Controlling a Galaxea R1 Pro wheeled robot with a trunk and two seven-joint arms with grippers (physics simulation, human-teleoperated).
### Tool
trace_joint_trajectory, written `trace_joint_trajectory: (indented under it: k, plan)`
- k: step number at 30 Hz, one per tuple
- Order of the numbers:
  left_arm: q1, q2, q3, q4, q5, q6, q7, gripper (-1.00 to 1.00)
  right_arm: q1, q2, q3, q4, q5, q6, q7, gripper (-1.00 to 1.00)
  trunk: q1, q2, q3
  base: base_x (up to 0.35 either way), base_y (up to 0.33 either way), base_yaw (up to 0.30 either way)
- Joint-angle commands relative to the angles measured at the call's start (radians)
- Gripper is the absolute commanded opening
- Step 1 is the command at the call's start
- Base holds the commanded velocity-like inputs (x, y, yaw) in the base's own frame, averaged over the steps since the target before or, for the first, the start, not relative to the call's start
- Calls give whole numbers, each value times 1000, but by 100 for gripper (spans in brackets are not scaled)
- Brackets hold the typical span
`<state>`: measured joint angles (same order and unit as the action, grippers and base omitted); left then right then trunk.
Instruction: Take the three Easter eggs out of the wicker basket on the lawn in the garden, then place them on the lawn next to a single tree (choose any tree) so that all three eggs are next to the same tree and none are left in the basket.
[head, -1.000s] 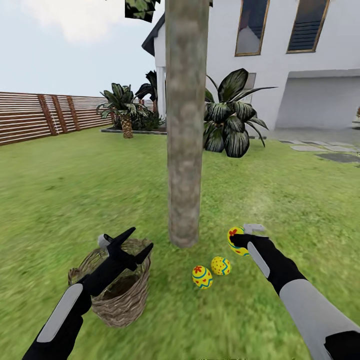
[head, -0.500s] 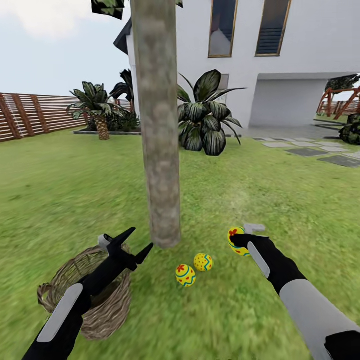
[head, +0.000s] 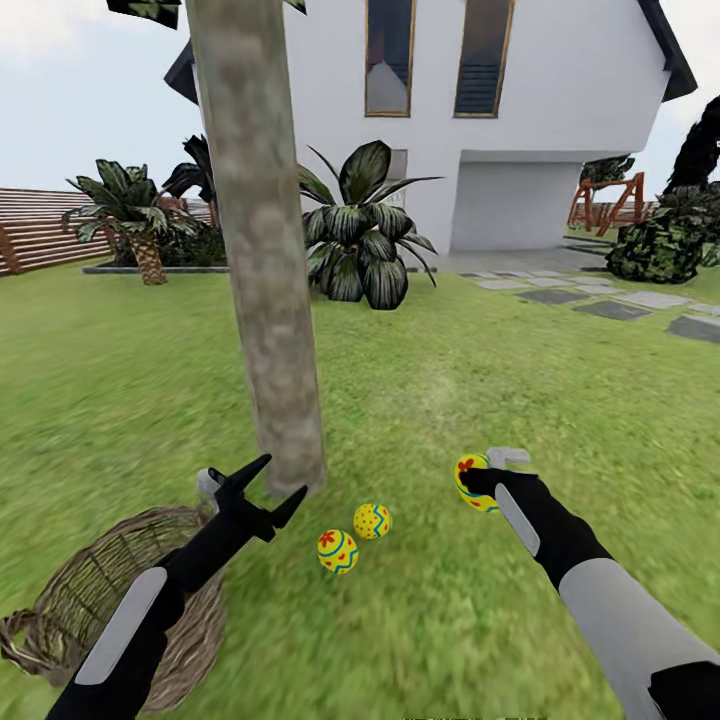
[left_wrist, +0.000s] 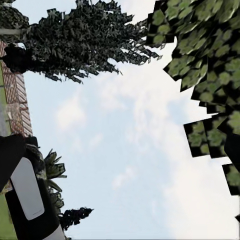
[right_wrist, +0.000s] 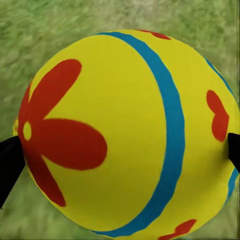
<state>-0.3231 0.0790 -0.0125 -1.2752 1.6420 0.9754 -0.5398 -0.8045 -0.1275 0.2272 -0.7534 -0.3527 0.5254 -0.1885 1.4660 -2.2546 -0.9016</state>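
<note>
head view: the right claw (head: 478, 482) pinches the third egg (head: 470, 482) above the lawn (head: 560, 400), off to the right of the tree (head: 270, 330). the trunk foot lies to the left of this claw and a little farther from the robot, with the two placed eggs (head: 338, 551) on the grass between claw and trunk, just beside the base. so the move ahead, as i judge it, is leftward and down toward that pair. the right arm is the one to do it. the left claw (head: 262, 490) is spread and carries nothing, hovering near the trunk foot above the wicker basket (head: 70, 610), which looks to hold no eggs.

left wrist view: sky and blocky leaves; the left claw points upward, away from the grass.

right wrist view: the third egg (right_wrist: 125, 135) is clamped between two dark fingertips (right_wrist: 9, 165), grass beneath it, its blue band running roughly across the line between them.
</note>
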Motion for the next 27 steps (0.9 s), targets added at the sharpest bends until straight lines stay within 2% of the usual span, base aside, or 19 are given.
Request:
trace_joint_trajectory:
  k: [1, 27]
  plan:
    - [0, 1, -1, 0, -1, 2, -5, 100, -1, -1, 6, -1, -11, 3, -9, -100, 0, 0, -1, 0, 0, -287]
    - [-1, 1, -1, 0, -1, 2, -5, 100, -1, -2, 6, 0, -11, 3, -9, -100, 0, 0, -1, 0, 0, -286]
